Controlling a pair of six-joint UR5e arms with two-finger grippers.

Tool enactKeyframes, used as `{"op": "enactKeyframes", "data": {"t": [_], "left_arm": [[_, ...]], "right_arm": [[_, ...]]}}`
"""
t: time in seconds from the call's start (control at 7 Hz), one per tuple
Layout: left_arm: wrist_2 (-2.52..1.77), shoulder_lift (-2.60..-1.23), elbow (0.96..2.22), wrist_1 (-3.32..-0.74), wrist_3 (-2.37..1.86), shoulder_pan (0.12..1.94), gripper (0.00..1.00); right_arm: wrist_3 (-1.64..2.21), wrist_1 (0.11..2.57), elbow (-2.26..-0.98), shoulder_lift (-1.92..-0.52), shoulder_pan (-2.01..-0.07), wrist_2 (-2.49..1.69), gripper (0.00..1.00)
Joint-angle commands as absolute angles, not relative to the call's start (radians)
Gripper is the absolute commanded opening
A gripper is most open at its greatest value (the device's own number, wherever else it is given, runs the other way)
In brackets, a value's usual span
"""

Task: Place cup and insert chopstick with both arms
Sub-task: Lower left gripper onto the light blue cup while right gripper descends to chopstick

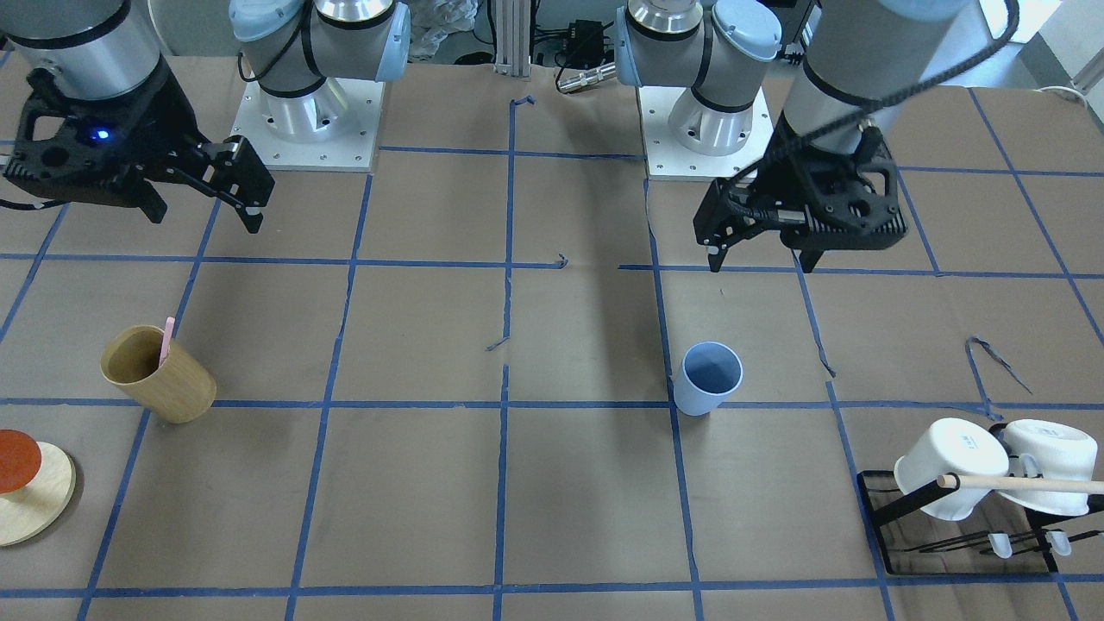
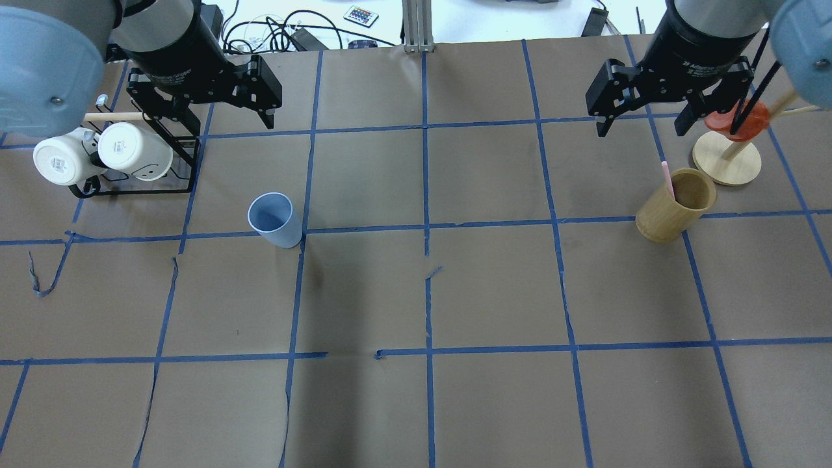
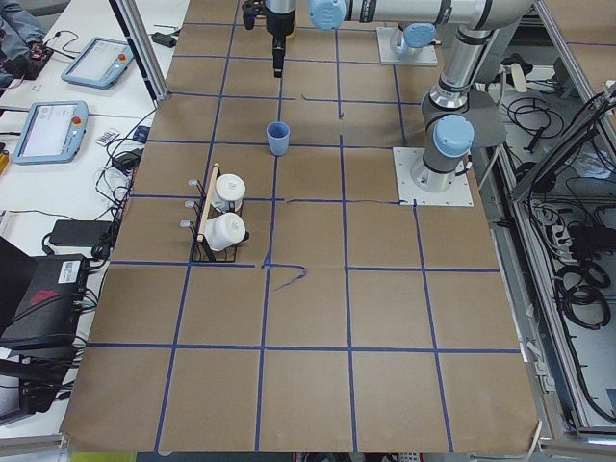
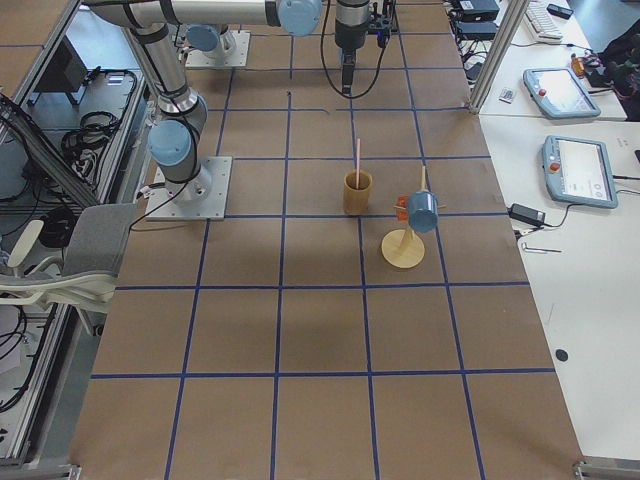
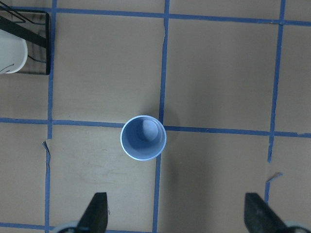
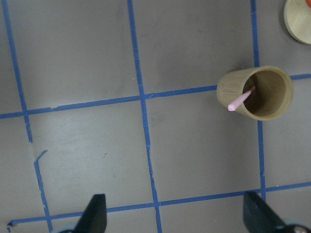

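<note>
The light blue cup (image 1: 707,379) stands upright and empty on the table, also in the overhead view (image 2: 276,220) and the left wrist view (image 5: 143,137). My left gripper (image 1: 761,260) hangs open and empty above and behind the cup (image 2: 231,123). The pink chopstick (image 1: 166,339) leans inside a tan wooden cup (image 1: 159,373), also in the overhead view (image 2: 667,174) and the right wrist view (image 6: 239,99). My right gripper (image 1: 207,220) is open and empty, high above the table behind the wooden cup (image 2: 641,130).
A black rack (image 2: 188,166) holding two white mugs (image 2: 127,149) and a wooden dowel (image 1: 1018,483) sits at my far left. A round wooden stand (image 2: 727,159) with a red mug and a blue mug sits at my far right, beside the wooden cup.
</note>
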State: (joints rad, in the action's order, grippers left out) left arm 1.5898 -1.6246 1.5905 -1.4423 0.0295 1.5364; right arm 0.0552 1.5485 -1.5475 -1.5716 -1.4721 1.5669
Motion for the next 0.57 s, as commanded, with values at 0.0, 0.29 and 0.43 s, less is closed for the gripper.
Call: {"op": "enactKeyframes", "data": {"t": [0.0,0.29,0.43], "left_arm": [[1.583,-1.676,1.812,-1.193,0.068,1.437,1.0],[1.585,-1.725,1.894,-1.154,0.074,1.437,0.97],[1.575,-1.759,1.896,-1.105,0.061,1.439,0.96]], "right_arm": [[0.143,1.546,-1.543,-1.555,-1.311,1.499,1.0],[0.293,1.545,-1.548,-1.484,-1.22,1.494,1.0],[0.38,1.546,-1.549,-1.439,-1.22,1.474,1.0]]}}
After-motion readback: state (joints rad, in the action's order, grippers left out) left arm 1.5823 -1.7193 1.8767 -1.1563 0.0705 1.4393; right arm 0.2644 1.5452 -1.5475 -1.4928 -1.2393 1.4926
